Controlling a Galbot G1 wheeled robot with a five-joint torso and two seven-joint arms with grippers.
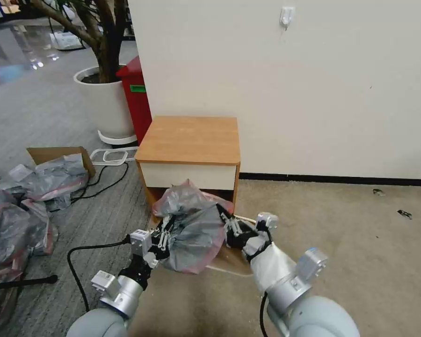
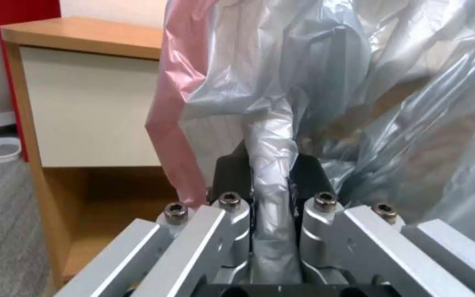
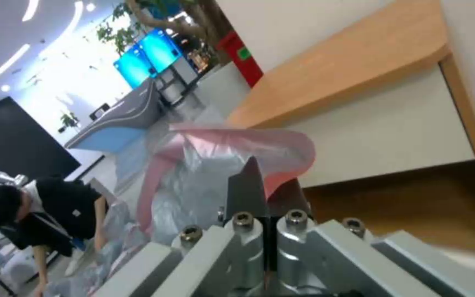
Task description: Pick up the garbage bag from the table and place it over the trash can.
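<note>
- The garbage bag [image 1: 194, 229] hung bunched between both grippers, low in front of the table [image 1: 189, 140], over what looked like the trash can's rim [image 1: 220, 269].
- The risk, as I judged it: thin film could slip or tear if the arms spread unevenly, and the mouth could miss the rim.
- The left gripper [image 1: 166, 239] was clamped on a twisted fold of grey plastic, and the right gripper [image 1: 229, 228] pinched the pink rim.
- Both forearms reached forward and low, wrists turned inward.
</note>
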